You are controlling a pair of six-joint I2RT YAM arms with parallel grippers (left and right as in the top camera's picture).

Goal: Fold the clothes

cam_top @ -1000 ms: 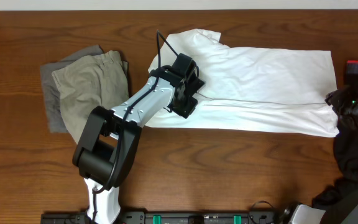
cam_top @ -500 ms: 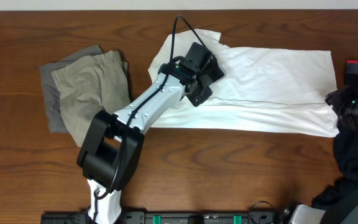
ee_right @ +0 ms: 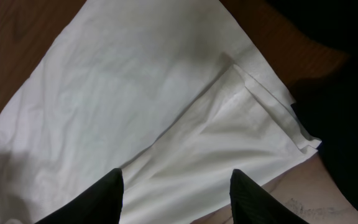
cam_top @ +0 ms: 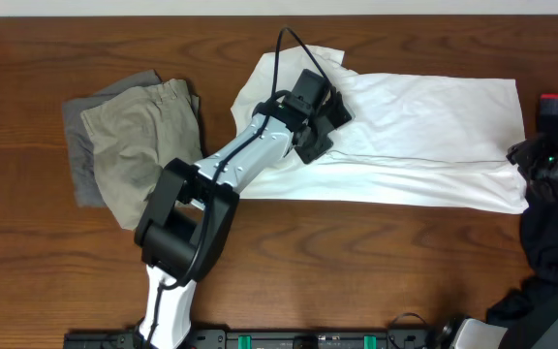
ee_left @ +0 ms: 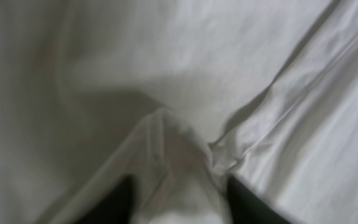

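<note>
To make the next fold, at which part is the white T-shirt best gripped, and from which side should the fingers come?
Probably the hem corner of the white T-shirt at its right end. There the folded layers lie stacked with edges together, next to the wood of the table, so fingers coming low from the right could slide under all layers. The right gripper hovers open nearby.

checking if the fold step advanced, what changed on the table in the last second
The left gripper slid across the white T-shirt, away from its base and rightward, and is still moving. Its fingers now stand apart around a raised ridge of cloth, so it looks to have let go. The right gripper, open over the shirt's corner, the khaki shorts and the grey piece stayed put.
</note>
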